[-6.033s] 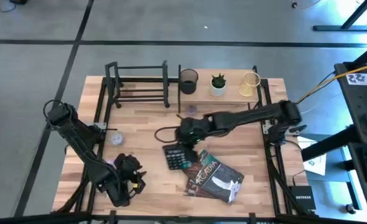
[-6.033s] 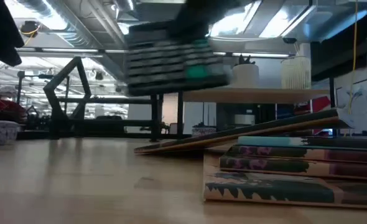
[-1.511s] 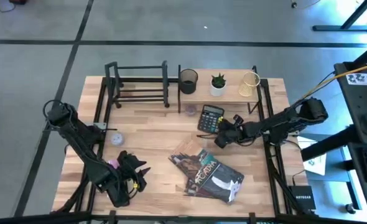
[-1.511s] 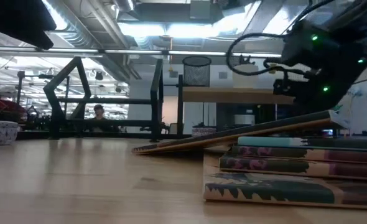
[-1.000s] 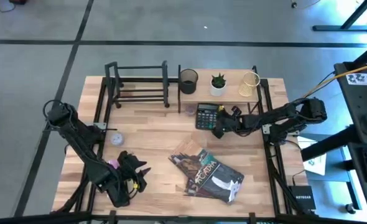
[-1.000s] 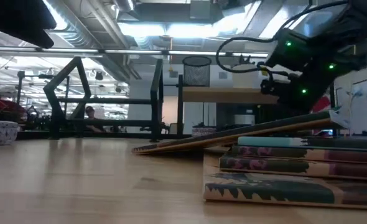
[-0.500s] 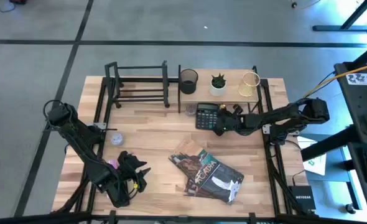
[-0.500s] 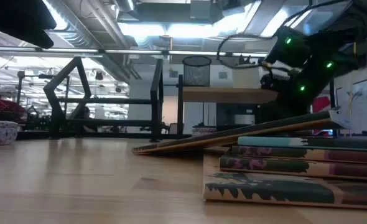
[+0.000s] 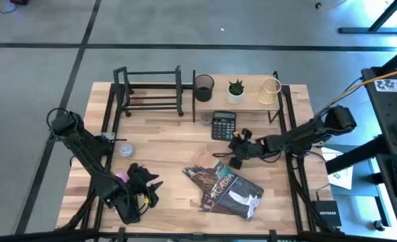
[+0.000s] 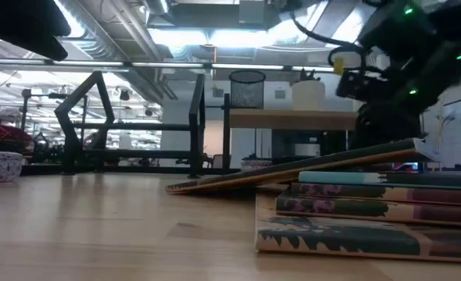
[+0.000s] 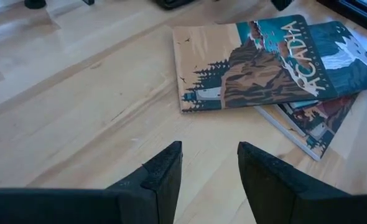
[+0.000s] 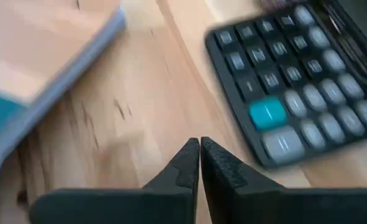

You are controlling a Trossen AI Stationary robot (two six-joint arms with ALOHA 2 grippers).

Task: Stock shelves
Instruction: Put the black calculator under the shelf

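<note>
A black calculator (image 9: 223, 125) lies flat on the tabletop just in front of the light-wood board shelf (image 9: 252, 101), which carries a mesh cup (image 9: 203, 87), a potted plant (image 9: 236, 90) and a gold wire holder (image 9: 271, 90). The black bar rack (image 9: 149, 91) stands at the far left. A stack of books (image 9: 227, 189) lies near the front, the top one tilted on the others (image 10: 309, 168). My right gripper (image 9: 237, 150) hovers shut between calculator (image 12: 289, 81) and books, holding nothing. My left gripper (image 11: 208, 171) waits open at the near left, touching nothing.
A small pale bowl (image 9: 125, 149) sits on the left part of the table, and a small object (image 9: 205, 118) lies under the board shelf's left end. Black frame rails run along the table's left and right edges. Bare wood lies between the rack and the books.
My right gripper has drawn back from the calculator toward the table's near edge and now hangs over bare wood by the books. The calculator stays flat in front of the board shelf.
</note>
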